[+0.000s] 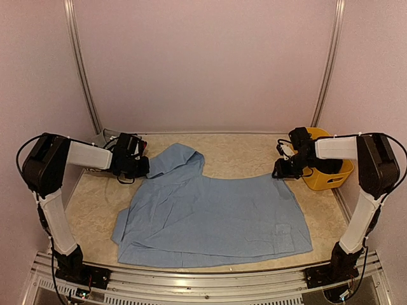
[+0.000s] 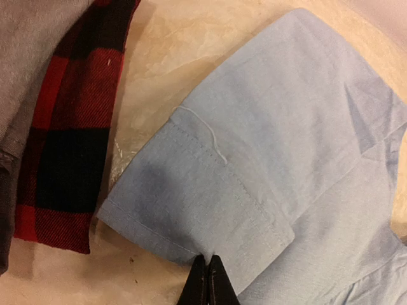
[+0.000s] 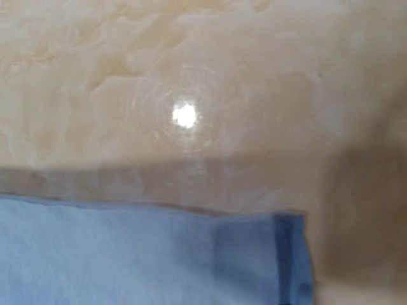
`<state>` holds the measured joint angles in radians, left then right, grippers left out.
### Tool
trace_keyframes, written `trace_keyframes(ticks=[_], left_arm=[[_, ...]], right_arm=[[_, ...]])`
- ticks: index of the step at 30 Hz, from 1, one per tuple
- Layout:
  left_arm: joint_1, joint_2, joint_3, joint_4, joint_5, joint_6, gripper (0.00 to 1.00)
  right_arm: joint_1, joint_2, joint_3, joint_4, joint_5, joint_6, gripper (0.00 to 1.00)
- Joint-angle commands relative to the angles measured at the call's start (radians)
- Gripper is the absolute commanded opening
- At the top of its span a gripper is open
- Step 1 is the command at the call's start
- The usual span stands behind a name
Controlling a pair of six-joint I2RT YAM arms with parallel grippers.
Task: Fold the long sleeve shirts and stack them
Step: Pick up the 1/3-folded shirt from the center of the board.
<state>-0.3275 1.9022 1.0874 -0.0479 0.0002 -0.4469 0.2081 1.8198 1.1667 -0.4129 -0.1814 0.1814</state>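
The blue shirt (image 1: 210, 219) lies spread across the middle of the table (image 1: 248, 149), mostly flat. Its hem runs along the near edge and one sleeve is doubled up towards the far left. The left gripper (image 1: 135, 168) is down at that sleeve. Its fingers (image 2: 202, 286) are pressed tight together right on the hem of the cuff (image 2: 191, 203), pinching the very edge of the cloth as far as I can see from its wrist view. Just left of the cuff is the plaid shirt (image 2: 70, 152), a red-and-black strip on the tabletop, near the cuff but not touching it. The grey shirt (image 2: 28, 57) sits beside it, further left still, and the two seem to overlap. Both are bunched at the far left corner, behind the left arm. The right gripper (image 1: 282, 170) is at the shirt's far right corner, low over the cloth. Its wrist view is blurred and shows only a stitched blue corner against the pale tabletop (no fingers in it at all). From above, the jaws are too small and dark to read, so I cannot tell whether they are spread or closed, or whether they have any cloth. A yellow basket (image 1: 331, 181) stands on the table just beyond that arm, against the right wall, well apart from the shirt.
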Motion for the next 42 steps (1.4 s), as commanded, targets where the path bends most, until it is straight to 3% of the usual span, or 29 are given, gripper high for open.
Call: trace_keyframes(ticks=[1, 11, 18, 25, 33, 37, 42], left_arm=[[0.002, -0.14, 0.038, 0.021, 0.06, 0.004, 0.0], [-0.002, -0.326, 0.033, -0.031, 0.151, -0.002, 0.0], [-0.053, -0.512, 0.038, -0.134, 0.187, 0.002, 0.0], [-0.203, -0.749, 0.046, -0.389, 0.09, -0.019, 0.0], [-0.437, -1.005, 0.039, -0.697, -0.038, -0.2, 0.0], [-0.537, -1.135, -0.001, -0.752, -0.041, -0.291, 0.0], [-0.57, -1.304, -0.092, -0.712, 0.052, -0.317, 0.0]], right_arm=[[-0.01, -0.065, -0.014, -0.014, 0.043, 0.013, 0.47], [-0.011, -0.062, 0.005, -0.011, 0.08, 0.016, 0.55], [-0.011, -0.08, -0.008, 0.007, 0.054, 0.01, 0.56], [-0.011, -0.108, 0.01, -0.029, 0.009, -0.022, 0.56], [-0.011, -0.122, -0.012, -0.028, 0.026, -0.034, 0.58], [-0.011, -0.125, -0.03, -0.014, 0.021, -0.039, 0.58], [-0.011, -0.118, -0.026, -0.015, 0.006, -0.039, 0.57]])
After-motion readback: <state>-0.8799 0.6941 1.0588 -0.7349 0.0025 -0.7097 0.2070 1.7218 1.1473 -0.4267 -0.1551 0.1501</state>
